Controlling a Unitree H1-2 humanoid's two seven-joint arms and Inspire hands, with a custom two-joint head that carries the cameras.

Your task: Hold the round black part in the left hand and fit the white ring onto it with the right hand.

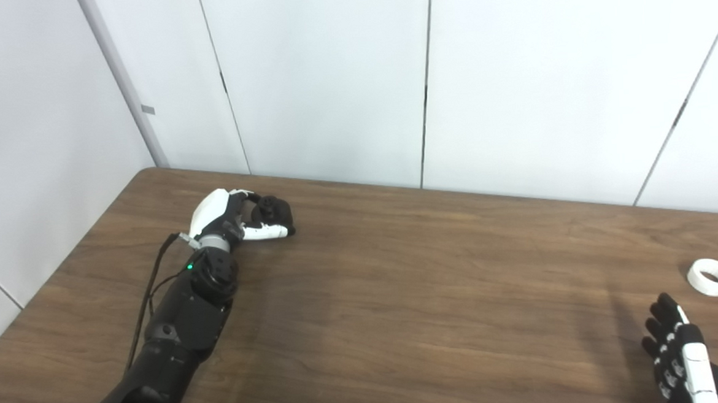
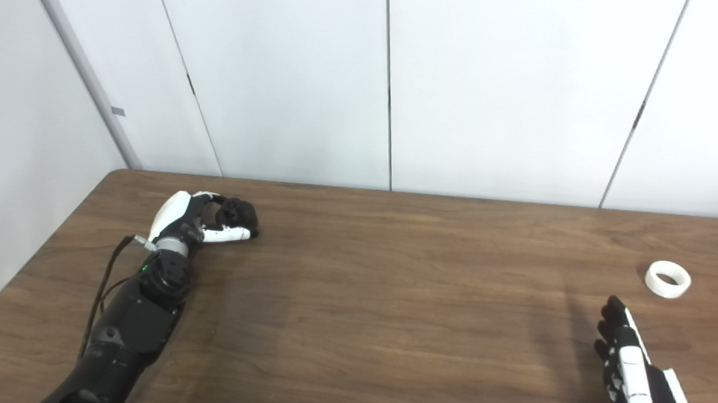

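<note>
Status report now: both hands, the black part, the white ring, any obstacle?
Left hand shut on round black part, low over table. Right hand open, short of white ring. Ring lies flat, untouched. Nothing between.

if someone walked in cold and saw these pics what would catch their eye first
Most striking is the left robot hand at the far left of the brown wooden table, its fingers curled around the round black part. Next comes the small white ring, lying flat and alone near the table's right edge. The right robot hand sits just short of it, fingers extended, holding nothing.
</note>
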